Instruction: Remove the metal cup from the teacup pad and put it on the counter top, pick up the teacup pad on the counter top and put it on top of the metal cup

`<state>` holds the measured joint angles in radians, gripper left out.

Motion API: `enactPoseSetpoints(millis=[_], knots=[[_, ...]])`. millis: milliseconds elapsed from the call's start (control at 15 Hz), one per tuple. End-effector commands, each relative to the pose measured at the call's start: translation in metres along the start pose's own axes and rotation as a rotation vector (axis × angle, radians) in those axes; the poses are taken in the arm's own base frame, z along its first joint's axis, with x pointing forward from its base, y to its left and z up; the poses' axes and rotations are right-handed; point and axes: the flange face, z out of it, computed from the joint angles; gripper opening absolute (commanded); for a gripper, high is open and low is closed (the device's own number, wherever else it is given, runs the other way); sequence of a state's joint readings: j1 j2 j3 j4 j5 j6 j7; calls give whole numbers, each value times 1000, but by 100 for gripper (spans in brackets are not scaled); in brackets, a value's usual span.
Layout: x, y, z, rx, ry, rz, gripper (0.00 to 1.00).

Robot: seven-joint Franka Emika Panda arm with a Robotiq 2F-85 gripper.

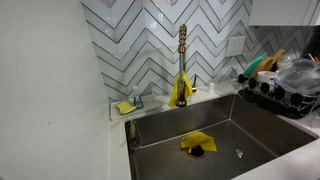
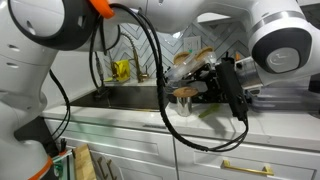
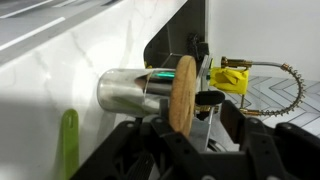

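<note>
teacup pad (image 3: 184, 95) lies across the mouth of the metal cup (image 3: 130, 90), cup upright on the bench (image 3: 60, 70) (wrist view is turned sideways). gripper (image 3: 186, 112) straddles the pad's rim; can't tell if it's clamped or loose. Let go gently, confirm pad is centred, back out level.

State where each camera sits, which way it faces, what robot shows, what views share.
Exterior view: high up, looking down at the sink and faucet; no robot.
Exterior view: above counter height before the cabinets, looking across the counter at the backsplash; arm and gripper fill it.
Wrist view: faces metal cup and teacup pad; gripper at bottom.
Shared: the faucet's yellow cloth, in all three.
</note>
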<state>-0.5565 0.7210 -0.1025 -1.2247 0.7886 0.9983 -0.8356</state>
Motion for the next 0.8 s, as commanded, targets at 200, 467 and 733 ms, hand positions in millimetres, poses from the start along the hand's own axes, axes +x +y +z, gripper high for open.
enactPoseSetpoints(millis=[200, 467, 733], knots=[[3, -6, -5, -22, 10, 4, 58], [5, -11, -5, -38, 4, 8, 92], [8, -13, -3, -59, -13, 14, 100]])
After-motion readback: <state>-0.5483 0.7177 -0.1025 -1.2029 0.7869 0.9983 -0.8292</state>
